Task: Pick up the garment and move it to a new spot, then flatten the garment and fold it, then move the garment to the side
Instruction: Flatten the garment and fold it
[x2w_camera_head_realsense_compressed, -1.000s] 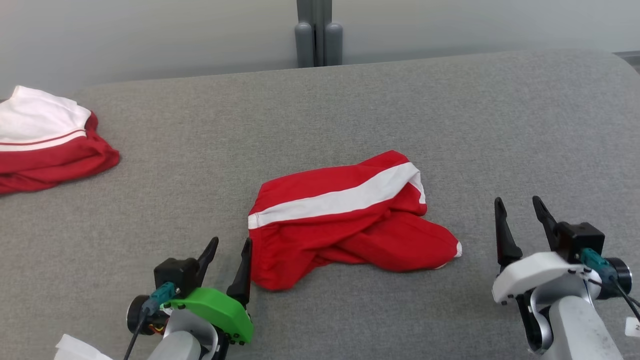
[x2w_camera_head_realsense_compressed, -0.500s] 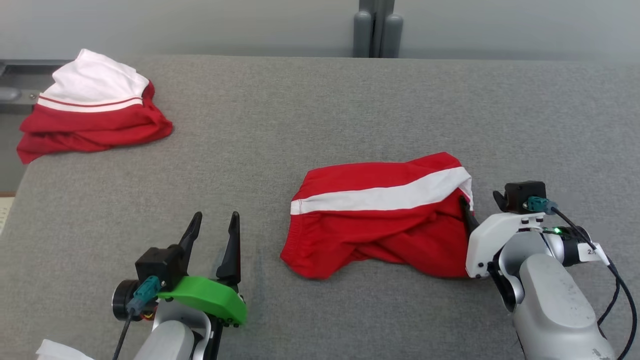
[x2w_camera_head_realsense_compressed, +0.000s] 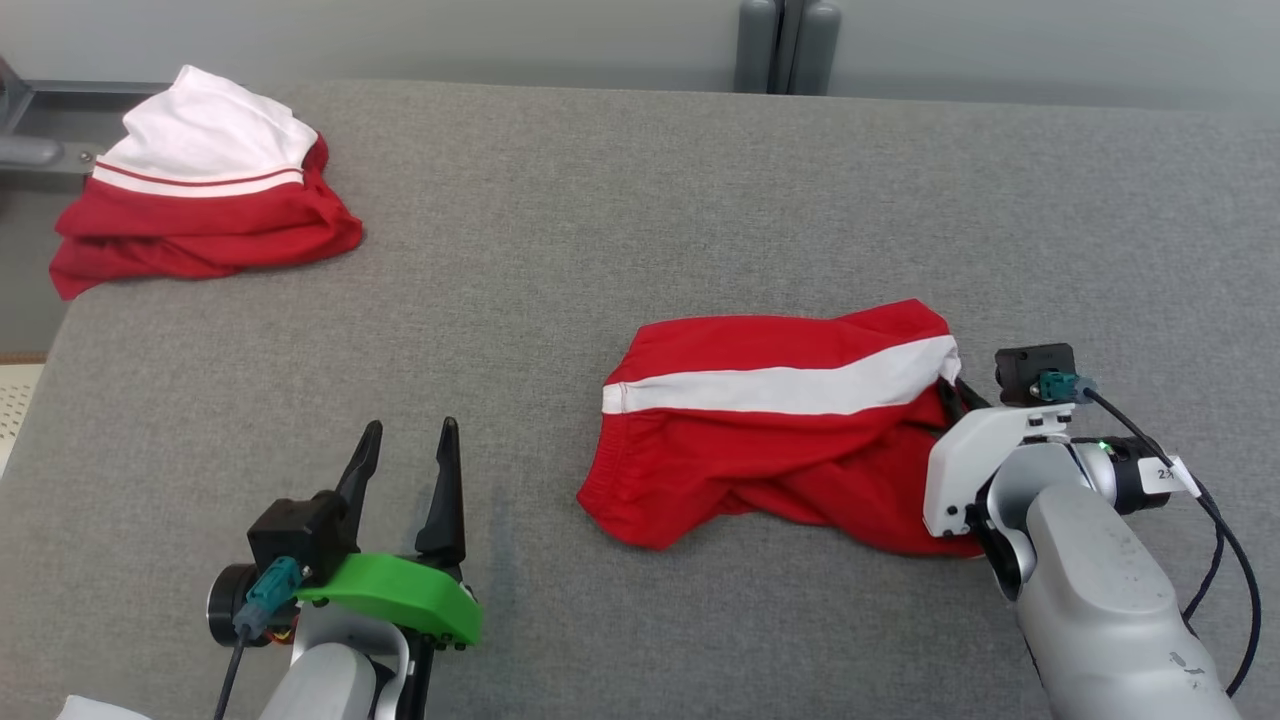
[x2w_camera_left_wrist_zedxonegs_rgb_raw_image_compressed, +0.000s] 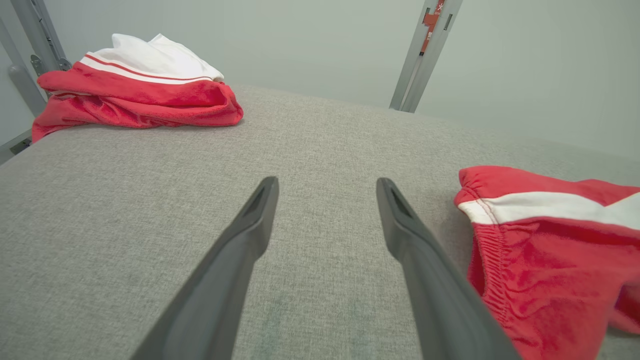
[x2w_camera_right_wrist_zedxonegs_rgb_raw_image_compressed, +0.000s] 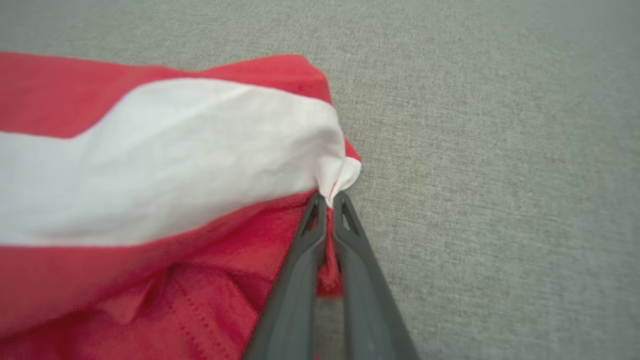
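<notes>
The garment is a pair of red shorts with a white stripe, lying crumpled on the grey padded table, right of centre. My right gripper is shut on the garment's right edge, where the white stripe ends. In the right wrist view the two fingers press together with red and white cloth pinched between them at the right gripper's tips. My left gripper stands open at the lower left, apart from the garment, nothing between its fingers. The left wrist view shows the left gripper spread wide and the garment's waistband to its right.
A second red and white garment lies folded at the table's far left corner, also seen as the folded pile. A grey post stands behind the table's far edge. Bare grey padding stretches between the two garments.
My right gripper reached in to the garment's right edge and shut on it. The head camera shifted, so the whole picture slid. The left gripper stays open.
</notes>
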